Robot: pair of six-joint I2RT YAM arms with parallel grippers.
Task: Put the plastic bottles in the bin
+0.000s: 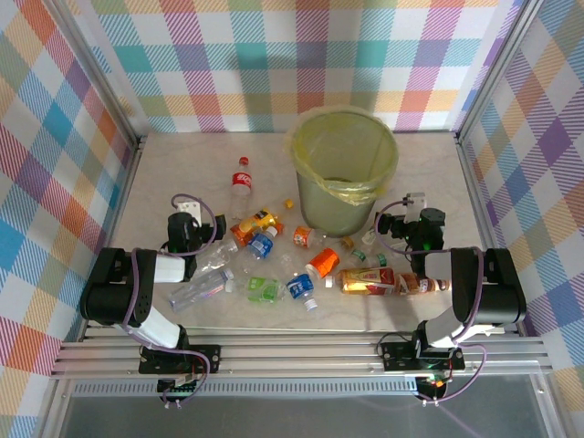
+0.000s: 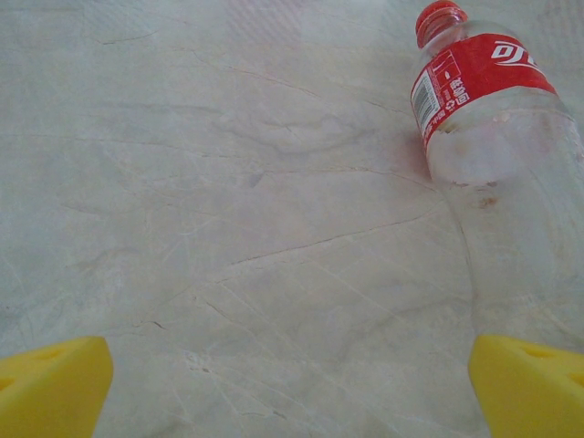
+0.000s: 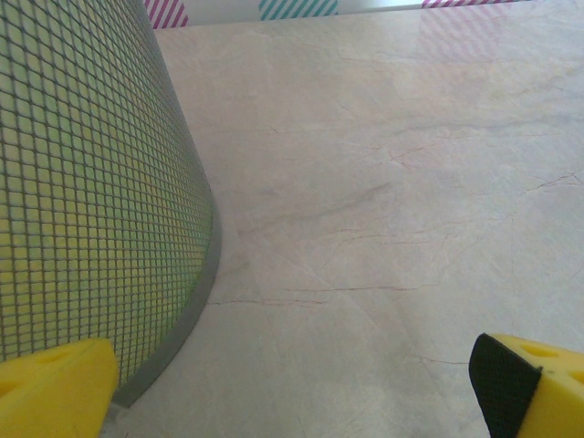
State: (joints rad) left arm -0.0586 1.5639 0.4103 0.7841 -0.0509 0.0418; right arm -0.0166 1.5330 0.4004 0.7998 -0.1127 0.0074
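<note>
Left to right, from above. A metal rail (image 1: 123, 182) bounds the table (image 1: 155, 164) on the left. The left gripper (image 1: 187, 208) sits low near this edge, its fingers spread wide over bare marble and holding nothing. A red-labelled bottle (image 1: 241, 176) lies ahead and to its right, cap toward the far wall. In the left wrist view its clear body runs down to the right fingertip (image 2: 529, 388); contact cannot be told.

The other plastic bottles (image 1: 301, 286) form a scattered band between the arms, from a clear bottle (image 1: 196, 292) by the left arm to an amber bottle (image 1: 370, 281) by the right. The bin (image 1: 338, 208) stands upright behind this band, right of centre, mouth open, with open table on both flanks.

The right gripper (image 1: 415, 203) sits just right of the bin's base, fingers spread and empty. In the right wrist view the bin's meshed wall curves close beside the left fingertip (image 3: 55, 383), with bare table beyond.
</note>
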